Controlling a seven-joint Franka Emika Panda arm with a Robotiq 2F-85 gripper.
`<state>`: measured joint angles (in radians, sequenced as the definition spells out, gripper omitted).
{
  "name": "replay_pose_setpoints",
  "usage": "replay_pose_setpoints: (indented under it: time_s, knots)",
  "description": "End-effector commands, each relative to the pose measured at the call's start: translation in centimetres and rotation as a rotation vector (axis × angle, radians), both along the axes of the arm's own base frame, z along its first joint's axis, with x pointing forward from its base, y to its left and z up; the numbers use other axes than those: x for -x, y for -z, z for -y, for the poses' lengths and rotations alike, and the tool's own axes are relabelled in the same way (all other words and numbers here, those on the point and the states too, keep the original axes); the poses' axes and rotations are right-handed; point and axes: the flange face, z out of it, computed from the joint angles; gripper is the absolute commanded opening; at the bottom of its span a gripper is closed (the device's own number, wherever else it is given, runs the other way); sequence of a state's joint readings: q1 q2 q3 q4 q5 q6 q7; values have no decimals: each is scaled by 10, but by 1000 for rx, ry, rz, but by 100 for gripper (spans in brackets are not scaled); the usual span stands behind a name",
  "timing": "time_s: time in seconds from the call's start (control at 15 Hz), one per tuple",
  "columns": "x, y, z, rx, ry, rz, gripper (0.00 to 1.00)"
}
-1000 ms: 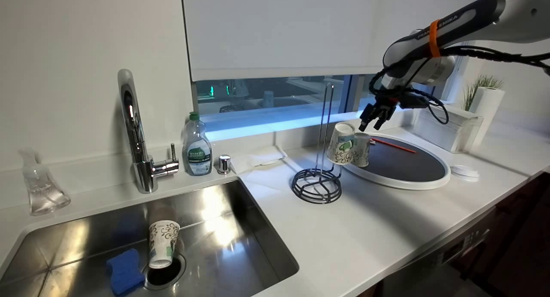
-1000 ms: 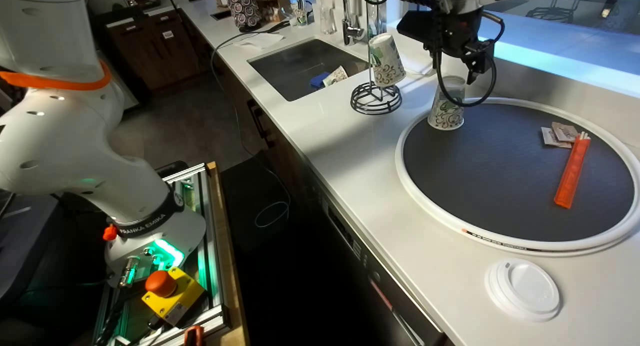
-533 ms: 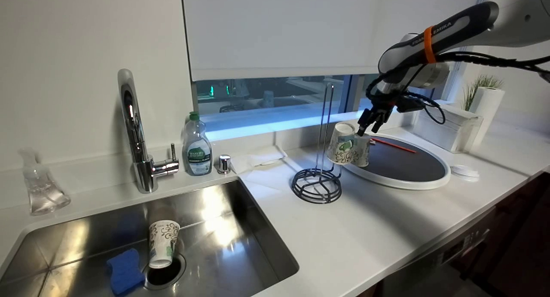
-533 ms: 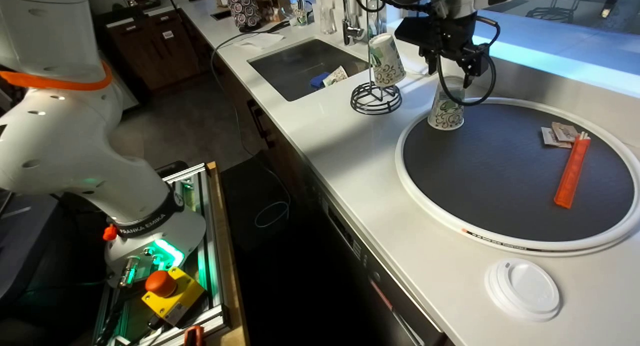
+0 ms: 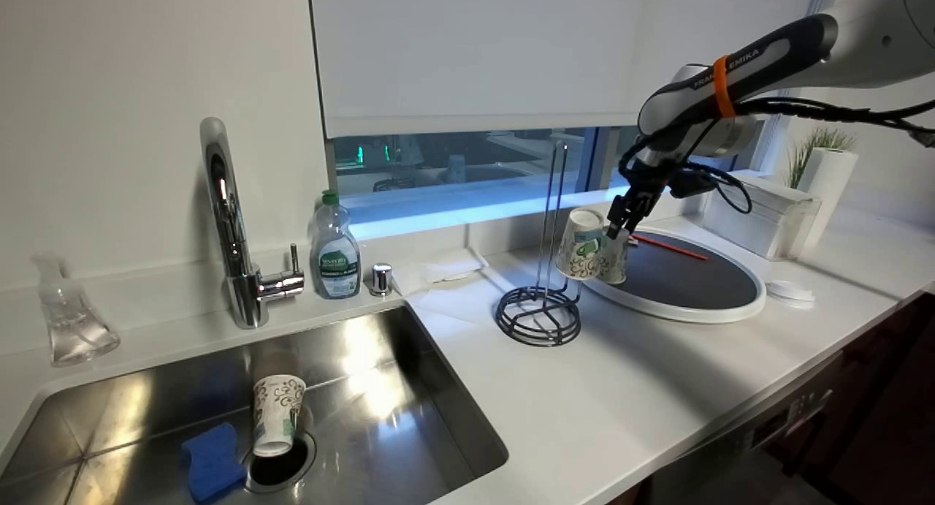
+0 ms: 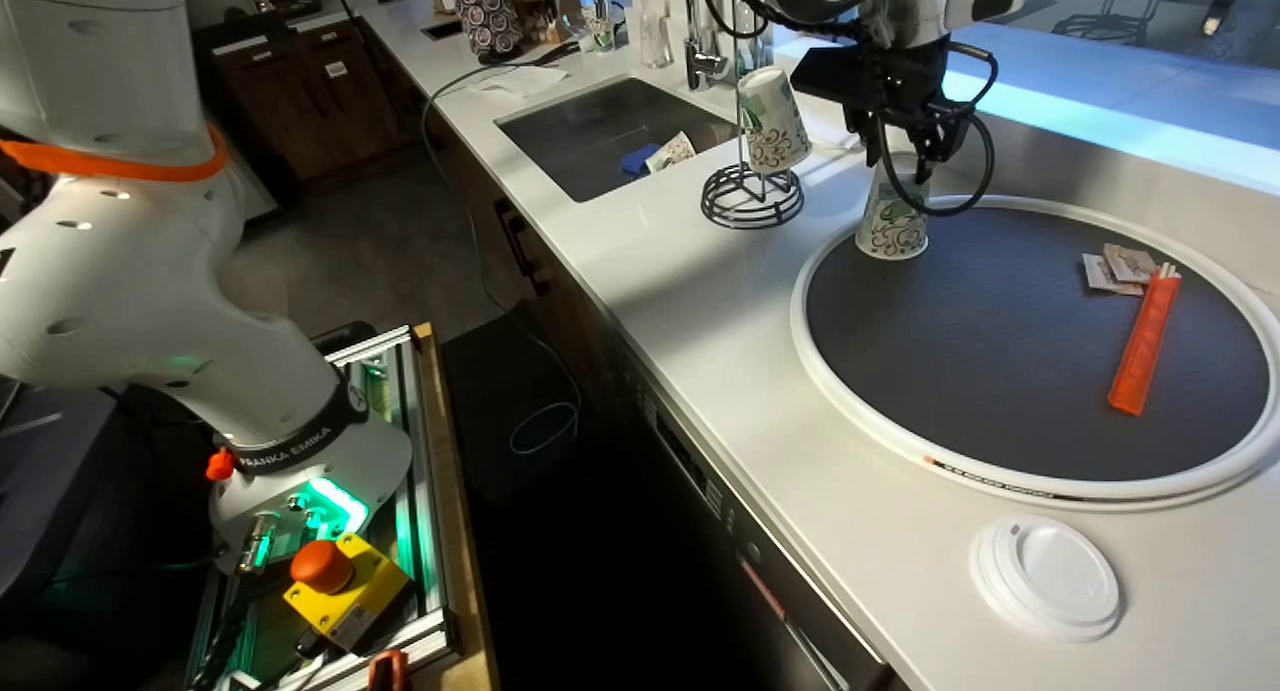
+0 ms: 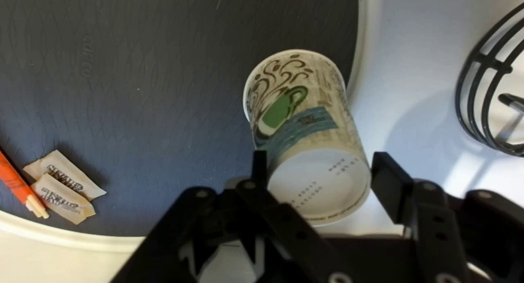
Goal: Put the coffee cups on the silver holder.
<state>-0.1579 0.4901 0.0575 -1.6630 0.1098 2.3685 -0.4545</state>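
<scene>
The coffee cups appear as paper cups with brown swirls and a green mug print. One cup stands upside down on the round dark tray, also in an exterior view and the wrist view. A second cup hangs upside down and tilted on a short arm of the silver holder, also in an exterior view. In the wrist view the holder's coiled base shows at right. My gripper is open, its fingers either side of the tray cup's raised base; it also shows in both exterior views.
The round tray holds sugar packets and red-wrapped chopsticks. Another cup lies in the sink beside a blue sponge. White lids lie at the counter edge. A tap and soap bottle stand behind the sink.
My gripper has moved down, and a little toward the holder, onto the base of the cup on the tray. The cups and the holder have not moved.
</scene>
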Motion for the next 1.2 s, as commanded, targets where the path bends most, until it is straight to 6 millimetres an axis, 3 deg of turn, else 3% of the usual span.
replay_pose_setpoints:
  time_s: [0.0, 0.8, 1.13]
  knots:
    - [-3, 5, -1, 30, -14, 11, 38]
    - [7, -12, 9, 24, -9, 38, 35]
    - [22, -39, 23, 19, -3, 93, 35]
